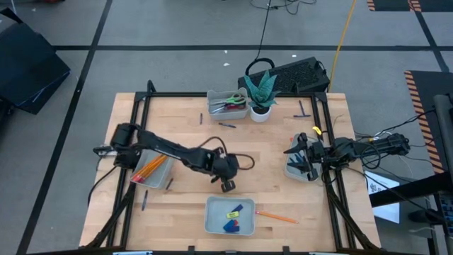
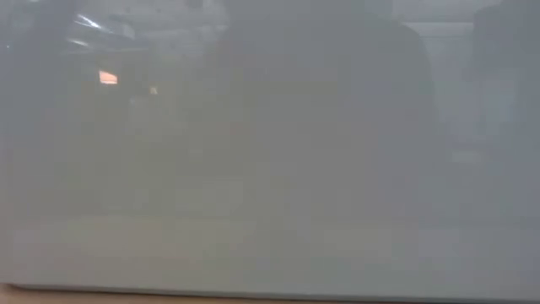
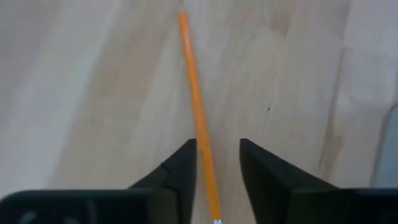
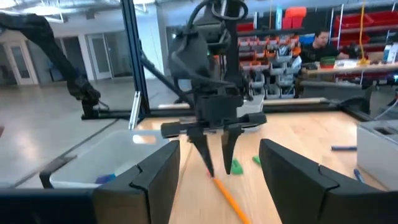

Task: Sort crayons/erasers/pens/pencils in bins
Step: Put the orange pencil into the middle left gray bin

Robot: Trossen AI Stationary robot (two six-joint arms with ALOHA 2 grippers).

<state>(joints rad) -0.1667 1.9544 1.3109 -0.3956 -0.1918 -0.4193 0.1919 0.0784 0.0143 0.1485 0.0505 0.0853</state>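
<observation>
The light wooden table (image 1: 184, 127) fills the middle of the high view, with four shallow light-grey plastic bins on it. The bin at lower centre (image 1: 212, 216) holds yellow, blue and red chunky erasers (image 1: 233, 214). The bin at left (image 1: 161, 178) holds thin orange pencils (image 1: 150, 168). The bin at upper centre (image 1: 212, 110) holds coloured-handled scissors (image 1: 230, 103), beside a white plant pot (image 1: 260, 112). The bin at right (image 1: 291, 168) sits under the right arm.

The dark left arm reaches from the left edge toward the centre, and the left gripper (image 1: 226, 185) hangs above the wood just short of the lower bin. In the left wrist view its fingers (image 3: 264, 171) stand a little apart, with a long thin orange pencil (image 3: 196, 106) running up between them, close against one finger; whether it is gripped I cannot tell.

The right gripper (image 1: 301, 154) rests over the right-hand bin, its fingers (image 4: 298, 177) partly open and holding nothing.

Dark blue pens (image 1: 227, 125) lie loose on the wood at upper centre. Another orange pencil (image 1: 277, 217) lies right of the lower bin.

The low view is fogged grey.
</observation>
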